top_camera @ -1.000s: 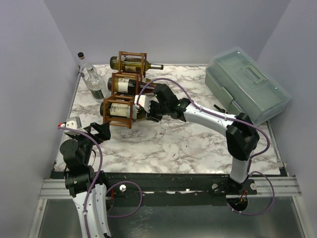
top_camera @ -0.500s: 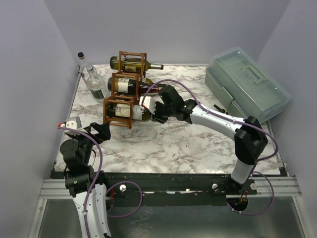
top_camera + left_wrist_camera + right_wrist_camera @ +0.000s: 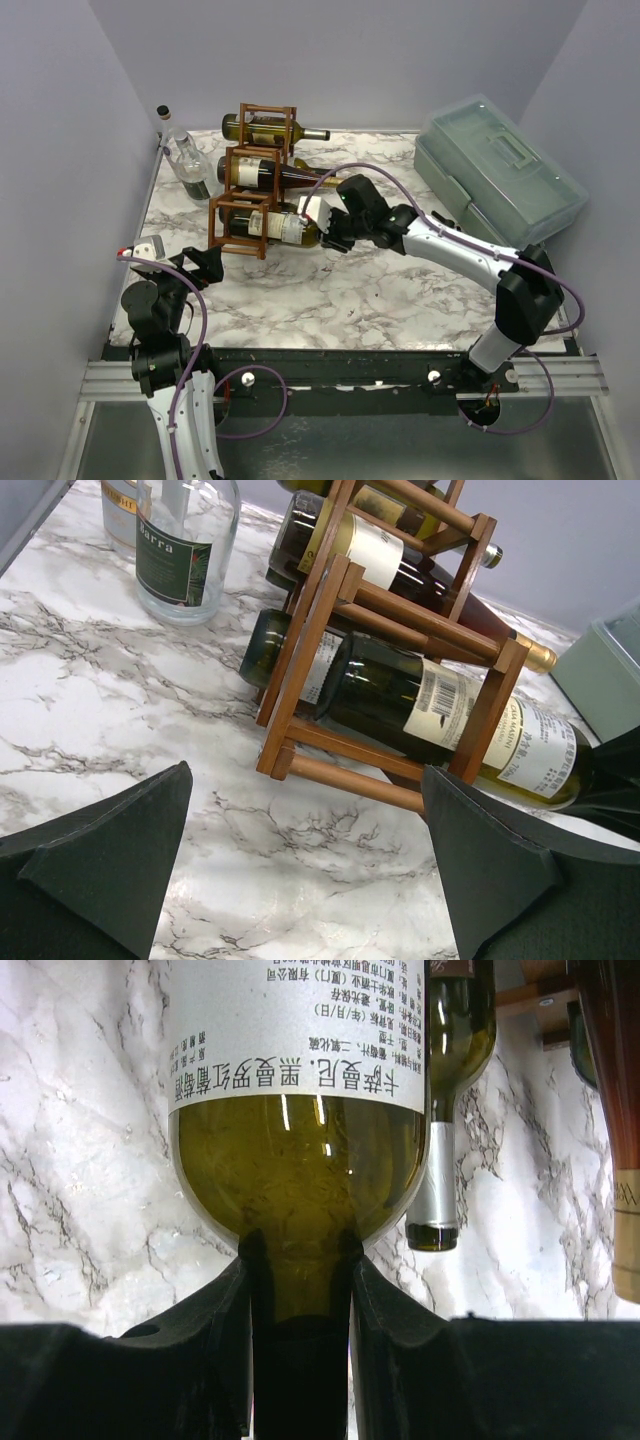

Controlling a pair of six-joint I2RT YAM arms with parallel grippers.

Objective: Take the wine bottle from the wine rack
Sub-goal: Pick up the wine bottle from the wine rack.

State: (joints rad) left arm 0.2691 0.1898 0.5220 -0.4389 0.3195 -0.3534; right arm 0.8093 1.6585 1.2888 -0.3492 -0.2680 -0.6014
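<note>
The marble table (image 3: 400,290) carries a grey-green plastic case (image 3: 500,170) at its 2 o'clock corner and the wine rack (image 3: 241,201) at about 10 o'clock, its stepped cells running back toward 12. At least four bottles lie in the rack: one in the far top cell (image 3: 262,127), one in the middle cell (image 3: 270,175), and the wine bottle (image 3: 288,229) in the nearest, lowest cell, with another just behind it. A clear bottle (image 3: 185,160) stands upright at 9 o'clock of the rack. The wine bottle lies on its side, long axis running roughly 9 to 3 o'clock, base inside the cell and labelled body and neck projecting toward 3. Judging by the left wrist view, the base sits between the cell's two frames, so it is only partly drawn out. The right gripper (image 3: 325,232) is at the bottle's 3 o'clock end, fingers pressed onto the neck just below the shoulder, as its wrist view shows. Another bottle's silver-capped neck (image 3: 440,1200) lies just beside. The left gripper (image 3: 195,265) hangs at 7 o'clock of the rack, spread wide and holding nothing. The right arm is the one placed to finish, and the pull should run straight along the axis toward 3 o'clock, so the body does not catch the wooden bars.
</note>
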